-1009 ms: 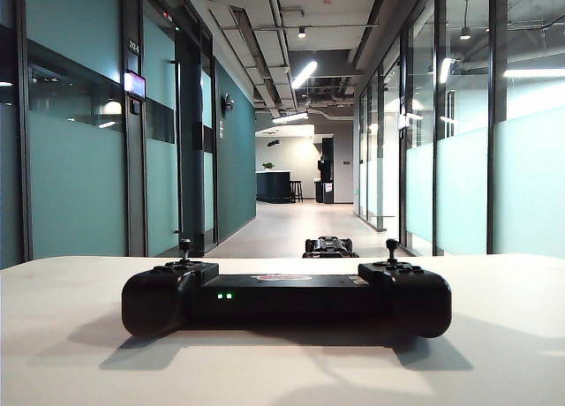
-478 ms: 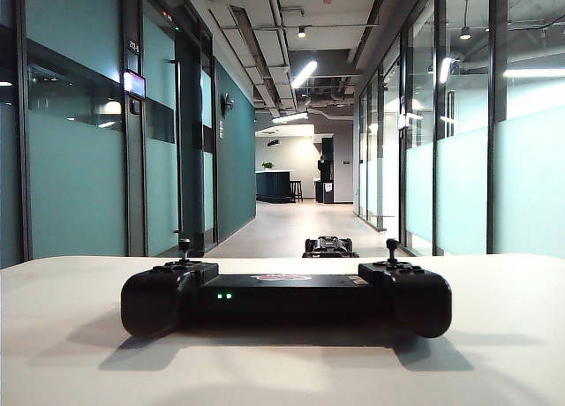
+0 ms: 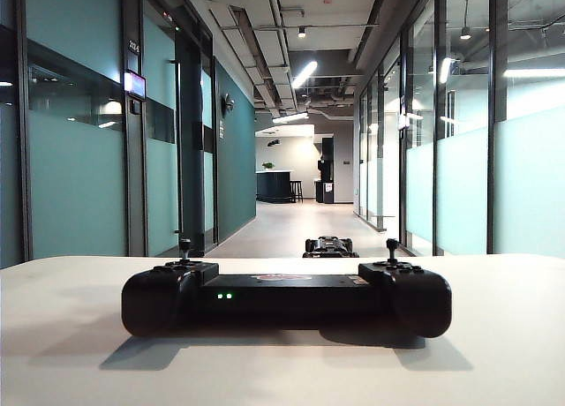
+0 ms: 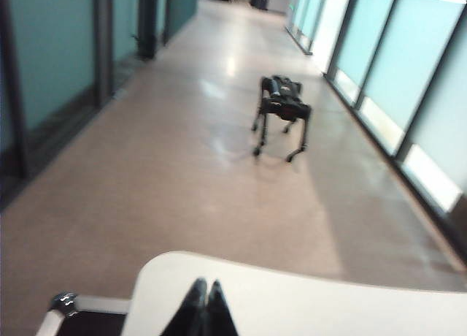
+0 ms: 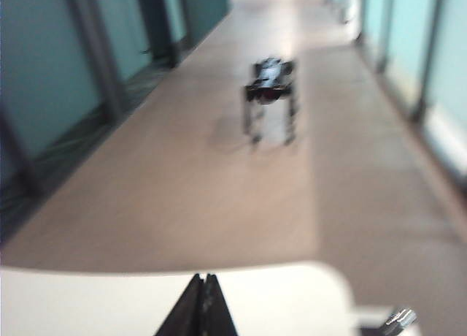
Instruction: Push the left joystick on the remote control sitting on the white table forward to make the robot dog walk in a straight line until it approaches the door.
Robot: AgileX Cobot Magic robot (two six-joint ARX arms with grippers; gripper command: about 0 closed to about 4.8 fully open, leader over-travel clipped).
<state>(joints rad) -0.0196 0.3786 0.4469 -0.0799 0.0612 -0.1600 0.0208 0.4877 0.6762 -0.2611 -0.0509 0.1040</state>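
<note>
claws: left [image 4: 203,292] and right [image 5: 201,286] pinched shut over worktop [image 4: 306,307], likely to poke | left stick [image 3: 184,244] untouched | dog [image 4: 281,106] standing in hallway

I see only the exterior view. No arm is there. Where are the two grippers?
Observer: Left gripper hangs over the white table near its far edge, fingers together.
Operator: And the right one?
Observer: Right gripper is shut too, also over the far edge.
Operator: Is the robot dog standing? I see only its top behind the remote control.
Observer: Yes, the robot dog stands on all four legs in the corridor. The remote control shows in neither wrist view.
</note>
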